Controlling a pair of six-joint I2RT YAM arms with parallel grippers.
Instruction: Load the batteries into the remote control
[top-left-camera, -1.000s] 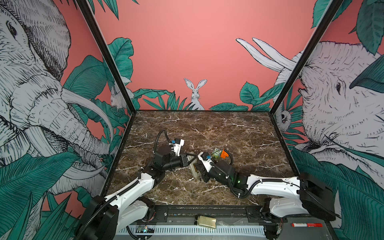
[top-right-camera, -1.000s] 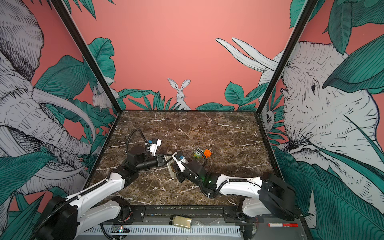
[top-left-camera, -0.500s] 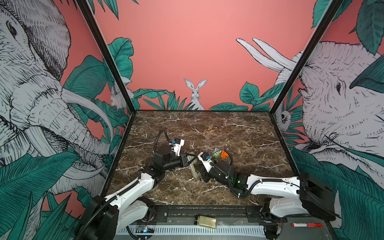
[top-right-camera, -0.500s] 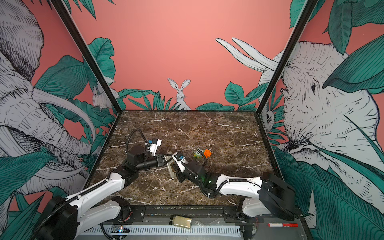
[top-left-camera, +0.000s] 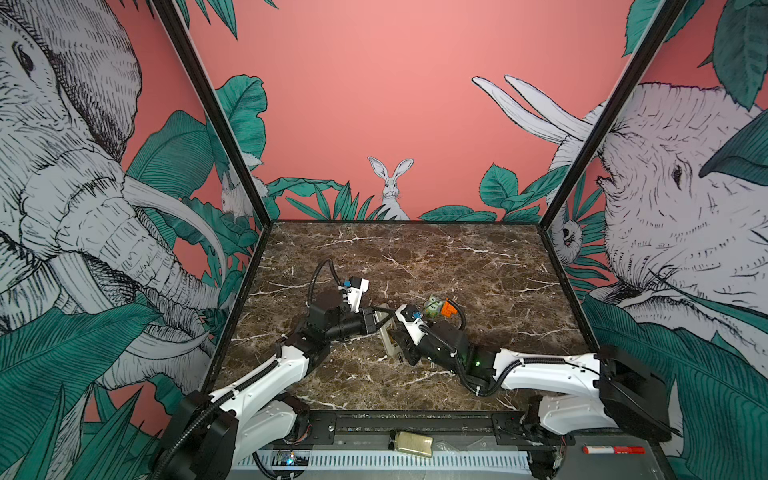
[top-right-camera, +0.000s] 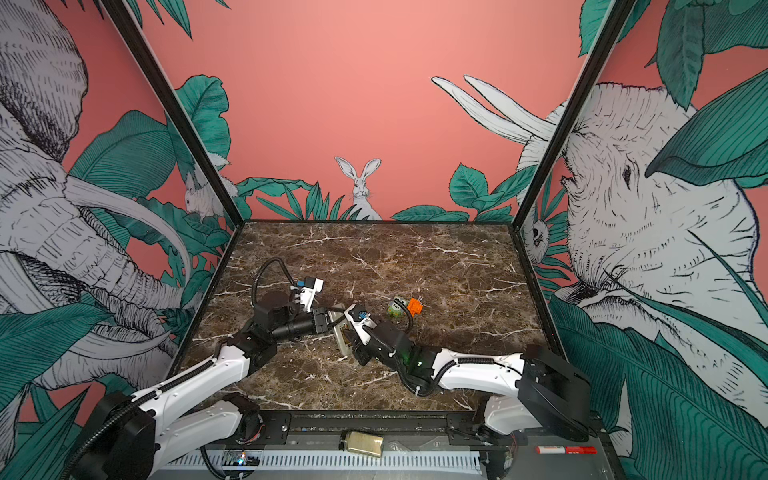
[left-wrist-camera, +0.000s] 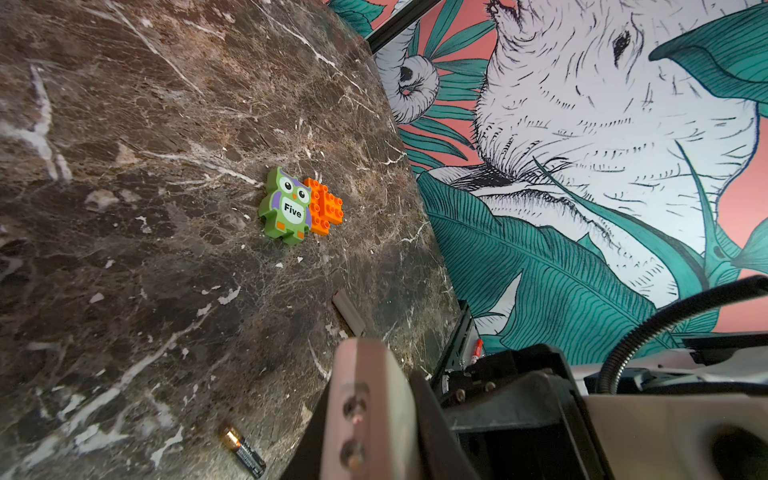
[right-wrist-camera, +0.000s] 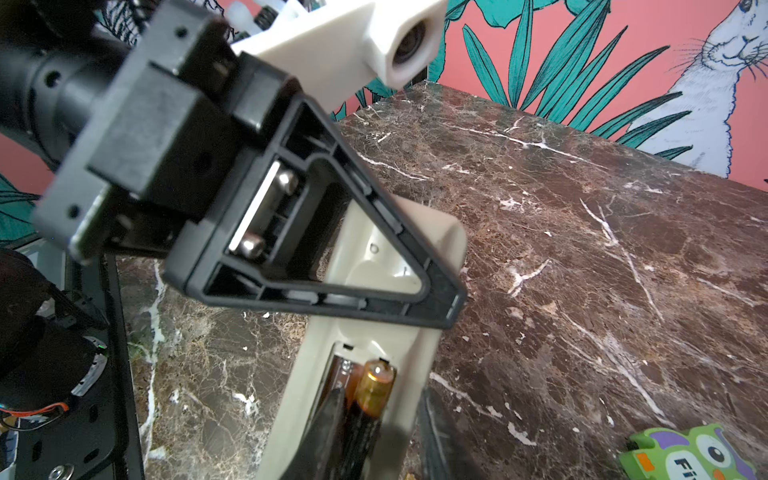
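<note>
The brown marble table (top-left-camera: 457, 266) carries nearly everything, and near its middle my two pincers meet over the remote control (right-wrist-camera: 307, 365). My left pincer (top-left-camera: 376, 321) is clamped tight on one end of it, with the open pale back turned toward my right wrist camera. My right pincer (top-left-camera: 397, 351) sits at the other end with its jaws a little apart and gripping nothing. One of its fingers (right-wrist-camera: 328, 424) lies close beside the loaded cell and the other stands out past the remote's edge, clear of it. On the front rail, off the marble, lies one yellowish jar (top-left-camera: 411, 441) with a black cap, on its side; I cannot tell what is in it. One red marker (top-left-camera: 613, 449) lies further right. Behind my right wrist, one green owl piece (left-wrist-camera: 286, 208) touches one orange brick (left-wrist-camera: 328, 208). One small pale strip (left-wrist-camera: 348, 311) lies flat on the marble nearer my right pincer. The remote's open battery recess (right-wrist-camera: 343, 370) holds one battery (right-wrist-camera: 374, 386), gold end toward my left pincer, with the slot beside it unfilled. The other battery (left-wrist-camera: 243, 451) lies loose on the marble just beside my left pincer: two batteries counted, one remote.
</note>
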